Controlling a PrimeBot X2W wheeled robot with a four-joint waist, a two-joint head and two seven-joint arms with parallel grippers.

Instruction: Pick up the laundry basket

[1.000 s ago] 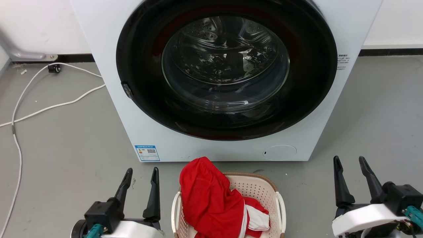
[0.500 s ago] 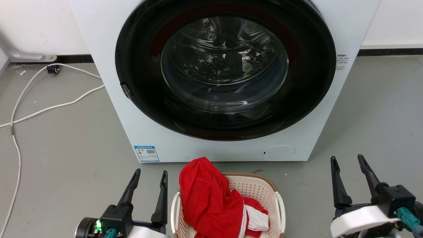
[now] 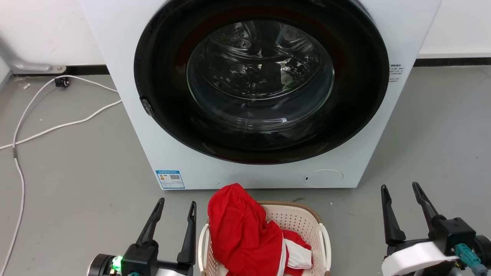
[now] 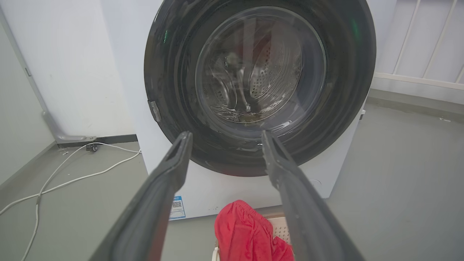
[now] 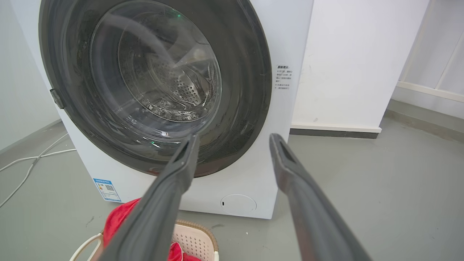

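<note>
**Operator:** How much room is there around the basket?

**Spotter:** Item one, laundry basket (image 3: pixel 303 220). It sits on the grey floor (image 3: pixel 76 172) at the bottom middle of your head view, just in front of the washing machine (image 3: pixel 161 153). Its far rim is near the machine's base but apart from it. Your left hand (image 3: pixel 177 202) stands just beside the basket's left handle, fingers spread, holding nothing. Your right hand (image 3: pixel 399 186) is well apart to the right, equally spread and empty, with bare floor between it and the basket.

**Operator:** Materials?

**Spotter:** Basket: cream plastic, rounded corners, small holes, brown braided rim, white side handles. A red garment (image 3: pixel 241 230) with white trim is heaped in it and spills over the far-left rim. Machine: white body, round black door ring, bulging clear glass (image 3: pixel 261 73), perforated metal drum behind. A white cable (image 3: pixel 57 124) trails across the floor on the left.

**Operator:** Any writing?

**Spotter:** There is a blue sticker (image 3: pixel 170 179) with a QR code at the machine's lower left and a small printed label (image 3: pixel 396 73) at its right edge. Both are too small to read.
</note>
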